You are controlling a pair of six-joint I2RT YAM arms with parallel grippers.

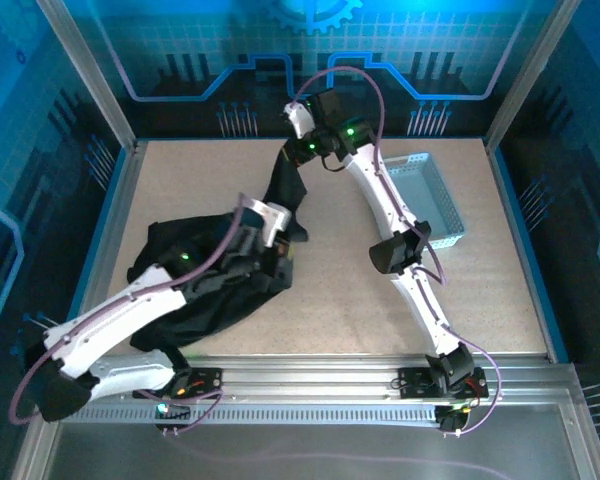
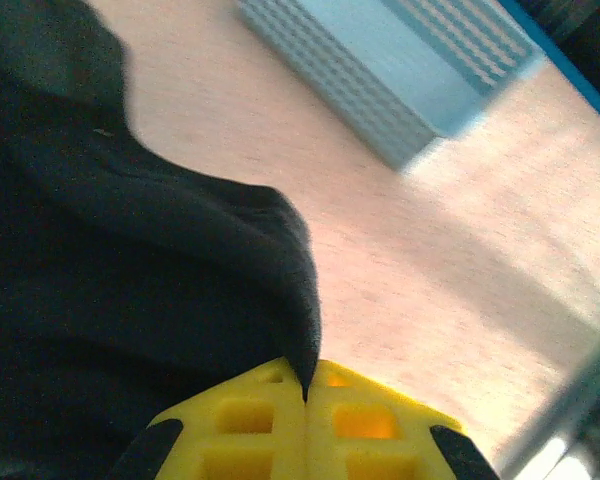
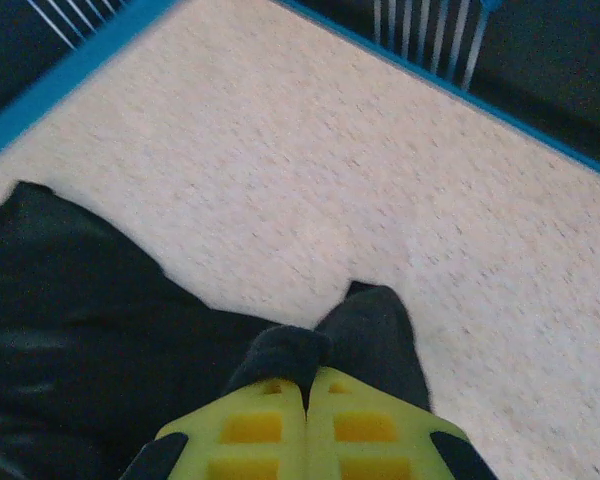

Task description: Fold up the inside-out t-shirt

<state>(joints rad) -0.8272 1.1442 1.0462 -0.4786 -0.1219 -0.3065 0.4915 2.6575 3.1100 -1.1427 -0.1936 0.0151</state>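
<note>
Black t-shirt (image 1: 230, 300) lies crumpled on the left-centre of the table (image 1: 360, 310), partly covered by the left arm. 1 strip is lifted toward the far centre, so the long axis runs diagonally from near-left to far-centre. Grey perforated tray (image 1: 432, 195) sits well apart at far right, with the right arm crossing between it and the cloth. Left gripper (image 2: 306, 400): 2 jaws pressed together, pinching a shirt edge; right gripper (image 3: 306, 400): jaws together on a bunched fold at the lifted end.

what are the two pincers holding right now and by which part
Both hold the black t-shirt. The left pincer pinches a folded edge of it; the right pincer pinches a bunched tip of cloth. Whether hem, sleeve or collar cannot be told.
</note>
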